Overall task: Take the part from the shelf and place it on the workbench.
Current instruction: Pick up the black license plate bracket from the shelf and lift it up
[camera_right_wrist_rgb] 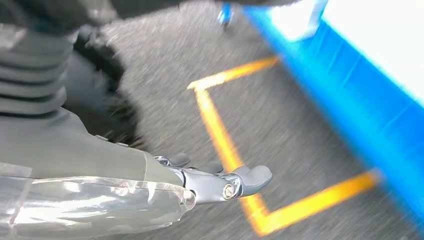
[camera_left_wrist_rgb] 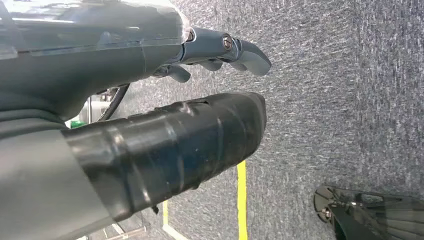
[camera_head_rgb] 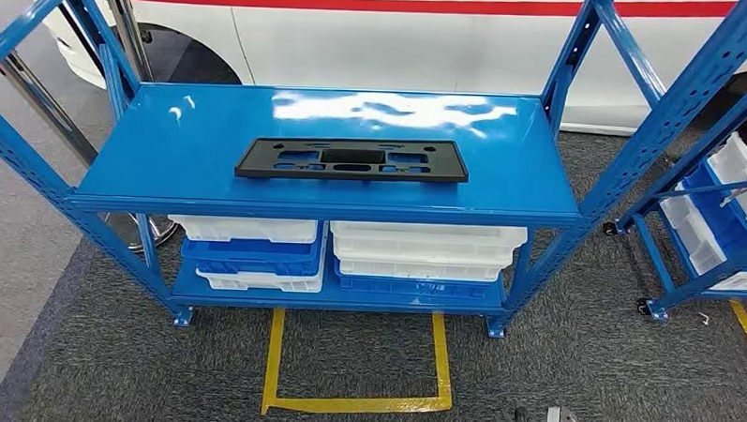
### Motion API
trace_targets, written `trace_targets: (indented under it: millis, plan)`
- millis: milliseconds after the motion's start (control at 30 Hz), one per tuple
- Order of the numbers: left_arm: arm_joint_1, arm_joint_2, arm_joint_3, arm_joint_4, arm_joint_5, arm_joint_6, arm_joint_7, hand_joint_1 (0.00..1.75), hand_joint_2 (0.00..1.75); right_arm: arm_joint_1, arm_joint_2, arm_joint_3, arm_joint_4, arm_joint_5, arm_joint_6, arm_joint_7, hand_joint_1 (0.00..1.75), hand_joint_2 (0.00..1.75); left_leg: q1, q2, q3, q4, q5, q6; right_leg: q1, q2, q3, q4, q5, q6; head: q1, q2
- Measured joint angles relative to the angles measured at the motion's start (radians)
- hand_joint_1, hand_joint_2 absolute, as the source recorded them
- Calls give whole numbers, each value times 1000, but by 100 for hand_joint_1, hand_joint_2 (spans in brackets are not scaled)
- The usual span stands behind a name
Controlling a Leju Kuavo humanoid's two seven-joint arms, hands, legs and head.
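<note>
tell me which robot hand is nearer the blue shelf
Right, probably. The right robot hand hangs over the yellow tape with the blue shelf just beyond it; the left robot hand hangs over grey carpet.

Left hand (camera_left_wrist_rgb: 220, 52), seen from the wrist camera, enters from the left edge of the frame with its fingers (camera_left_wrist_rgb: 250, 55) loosely extended and holding nothing, the thick dark thumb (camera_left_wrist_rgb: 200, 135) lying parallel below them. Right hand (camera_right_wrist_rgb: 225, 182) occupies the lower left of its frame, fingers (camera_right_wrist_rgb: 252, 177) likewise extended and empty.
</note>
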Motion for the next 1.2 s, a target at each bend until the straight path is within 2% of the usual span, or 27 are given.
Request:
trace_targets:
  millis: [167,267,333,400,433,467,500,567,600,633,733,800,833,900,933,967,1000,1033,1100,1133,1200]
  plan:
    - [-6,0,25,5,-46,-2,12,0,0,-20,21,85,-85,58,20,5,0,0,0,0,-4,7,-2,6,-1,0,-1,-1,3,5,0,0]
    - [-9,-3,38,7,-73,-3,21,0,0,-31,30,150,-152,91,21,24,0,0,7,1,2,-9,9,17,1,1,-2,2,0,13,0,0]
    - [-12,-7,45,9,-88,-4,26,0,0,-34,31,198,-205,107,21,36,0,0,15,3,7,-23,20,27,2,4,-34,66,-40,18,1,0]
    - [-14,-8,50,11,-102,-6,29,0,0,-34,29,253,-258,118,21,45,0,0,14,6,5,-24,22,30,-1,6,-99,192,-95,23,1,0]
    - [-15,-8,53,13,-109,-8,30,0,0,-32,28,280,-284,123,21,49,0,0,15,6,5,-23,21,30,-4,7,-127,244,-106,26,1,0]
    - [-16,-8,57,14,-115,-11,32,0,0,-29,26,305,-310,127,21,51,0,0,15,5,6,-22,19,28,-7,6,-143,266,-99,29,1,0]
    - [-17,-9,60,15,-121,-14,34,0,0,-28,24,331,-337,130,23,53,0,0,17,5,8,-20,16,25,-11,6,-140,248,-72,32,1,0]
    - [-18,-10,66,18,-131,-18,37,0,0,-27,17,382,-395,133,29,54,0,0,21,4,11,-11,5,12,-16,-1,-93,132,2,35,1,0]
    - [-19,-11,67,19,-136,-20,38,0,0,-28,14,408,-423,134,34,53,0,0,21,4,11,-4,-2,4,-14,-5,-69,75,23,32,1,0]
    - [-20,-11,69,20,-140,-20,39,0,0,-28,9,436,-452,135,40,53,0,0,20,5,10,2,-7,-4,-11,-8,-56,40,31,26,2,0]
    - [-25,-13,74,22,-151,-24,43,0,0,-22,-6,507,-537,136,56,49,0,0,19,11,8,4,-12,-21,-5,-2,-57,26,24,1,2,0]
    - [-27,-15,78,24,-158,-29,45,0,0,-21,-15,552,-596,134,70,45,0,0,23,-1,-3,30,-35,-28,-5,5,-57,22,25,-14,2,0]
    - [-28,-16,80,24,-162,-32,45,0,0,-21,-19,576,-626,133,76,43,0,0,24,-11,-22,70,-60,-30,-6,8,-55,20,25,-21,2,0]
    - [-29,-16,86,25,-168,-37,46,0,0,-20,-27,625,-679,132,91,40,0,0,24,-31,-90,204,-121,-30,-2,13,-55,19,24,-29,2,0]
    - [-29,-16,89,26,-171,-38,47,0,0,-19,-32,646,-701,131,97,38,0,0,23,-35,-125,267,-140,-30,0,16,-55,20,23,-31,2,0]
    - [-29,-16,90,26,-174,-39,47,0,0,-17,-36,665,-722,130,104,36,0,0,23,-37,-150,306,-142,-29,2,19,-54,20,23,-32,2,0]
    - [-29,-16,91,27,-177,-41,47,0,0,-16,-40,681,-741,129,110,33,0,0,22,-37,-157,305,-123,-26,4,23,-52,20,22,-33,2,0]
    - [-28,-16,91,27,-180,-43,47,0,0,-15,-45,695,-759,126,118,30,0,0,22,-37,-146,266,-86,-23,5,27,-50,21,21,-33,2,0]
    - [-29,-16,92,28,-183,-51,47,0,0,-16,-55,726,-801,116,135,22,0,0,20,-43,-95,133,-6,-14,6,34,-47,23,19,-30,2,0]
    - [-30,-16,92,28,-184,-54,46,0,0,-17,-60,742,-821,110,143,19,0,0,19,-47,-74,79,14,-11,8,37,-49,25,18,-26,2,0]
    - [-33,-16,93,28,-184,-58,45,0,0,-18,-72,774,-861,99,157,14,0,0,14,-53,-60,36,20,-7,9,40,-54,26,19,-15,2,0]
